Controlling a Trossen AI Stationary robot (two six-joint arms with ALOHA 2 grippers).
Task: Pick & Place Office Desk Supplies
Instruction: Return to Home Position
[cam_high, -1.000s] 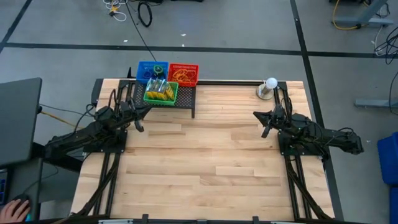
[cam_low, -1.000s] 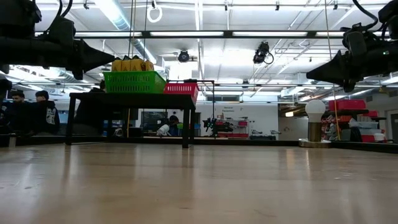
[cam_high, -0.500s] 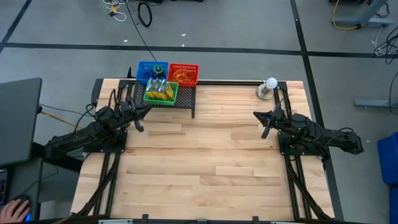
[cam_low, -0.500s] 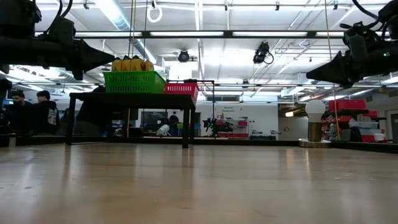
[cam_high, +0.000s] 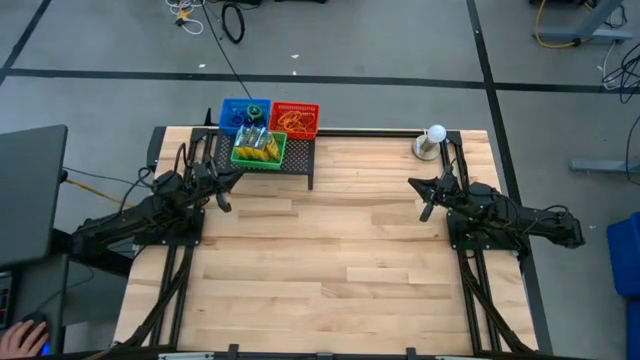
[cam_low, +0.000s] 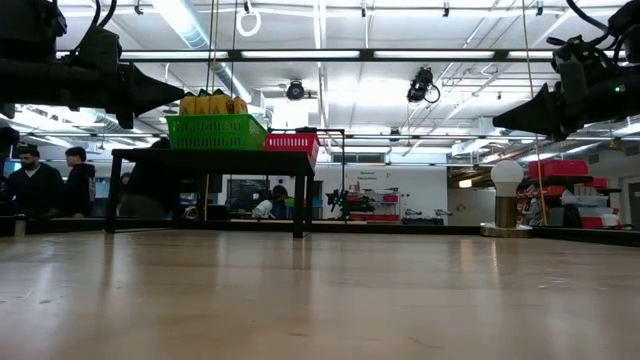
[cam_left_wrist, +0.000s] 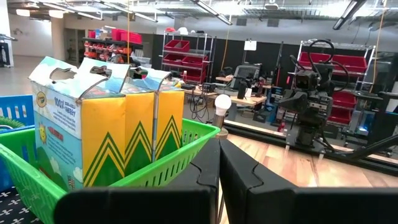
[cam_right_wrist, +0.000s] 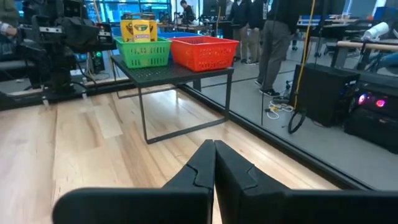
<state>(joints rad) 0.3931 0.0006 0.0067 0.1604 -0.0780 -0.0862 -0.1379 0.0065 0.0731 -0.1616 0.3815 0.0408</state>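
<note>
Fingers together on nothing, the left gripper (cam_left_wrist: 219, 146) at 7 o'clock of the green bin (cam_left_wrist: 180, 149) could clip its rim retracting; the right gripper (cam_right_wrist: 214, 144), likewise closed, idles.

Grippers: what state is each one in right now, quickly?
Left gripper: shut, holding nothing, just short of the green bin.
Right gripper: shut, holding nothing, above the table.

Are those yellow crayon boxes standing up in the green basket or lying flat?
Upright: the crayon boxes stand side by side, tops above the rim of the green basket.
</note>
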